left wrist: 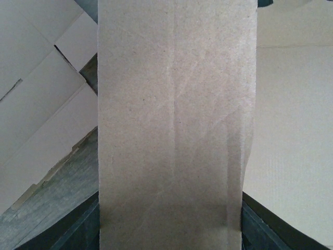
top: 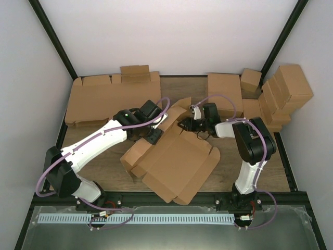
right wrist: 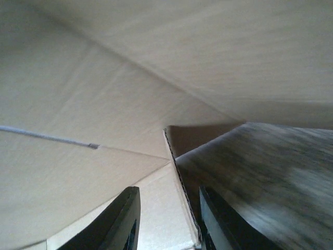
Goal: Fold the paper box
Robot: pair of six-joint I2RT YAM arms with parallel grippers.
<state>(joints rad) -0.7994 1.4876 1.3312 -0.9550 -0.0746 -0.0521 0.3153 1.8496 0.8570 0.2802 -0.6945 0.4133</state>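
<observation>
The paper box [top: 177, 161] lies partly folded at the centre of the table [top: 226, 179]. Right gripper [top: 183, 125]: jaws apart, straddling the box's edge. Left gripper [top: 150, 134]: cardboard between the jaws; grip cannot be determined.

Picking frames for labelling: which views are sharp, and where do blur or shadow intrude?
Top external: sharp and evenly lit, with a soft shadow beside the box. Left wrist: a flap fills the middle, dimmer toward the bottom. Right wrist: the table is smeared by blur, the cardboard is close and soft, and there is dark shadow beneath its edge.
</observation>
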